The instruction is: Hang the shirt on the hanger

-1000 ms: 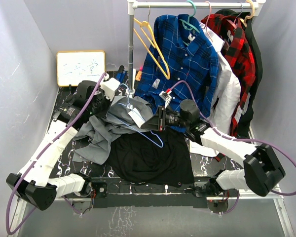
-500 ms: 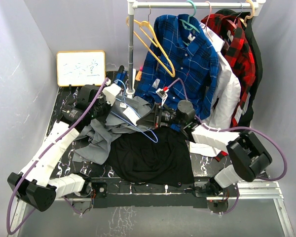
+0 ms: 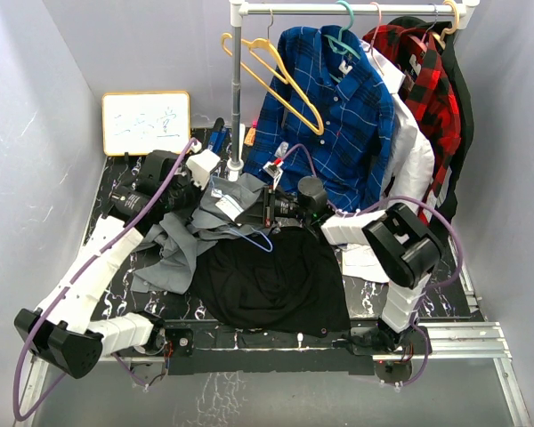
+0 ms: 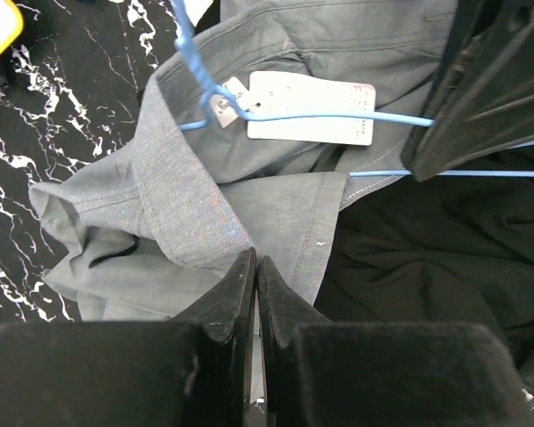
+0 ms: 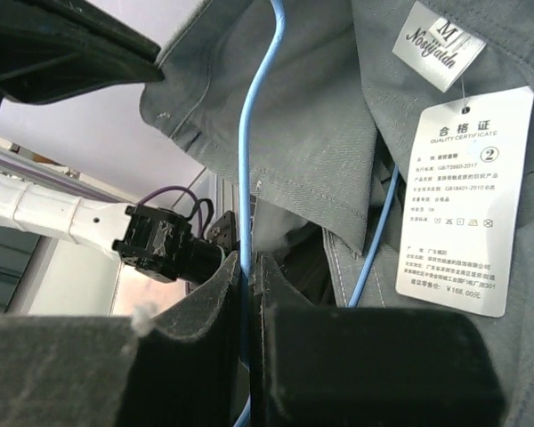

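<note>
Seemingly halfway: the hanger (image 4: 400,119) lay in the shirt's (image 4: 187,205) neck on the table (image 4: 36,107). The right gripper (image 5: 247,267) pinched its wire, the left gripper (image 4: 255,271) pinched shirt fabric; the shoulders looked unseated.

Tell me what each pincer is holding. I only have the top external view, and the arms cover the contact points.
Observer: In the right wrist view, the right pincer is shut on the hanger. The blue wire runs between its fingers.
Operator: Now give me the left one.
Observer: The left pincer is shut on an edge of the shirt, next to the black cloth.
Operator: Report where the hanger sits at the collar.
Observer: Its twisted neck lies over the collar, beside a white paper tag. I can't tell whether either shoulder is threaded.
</note>
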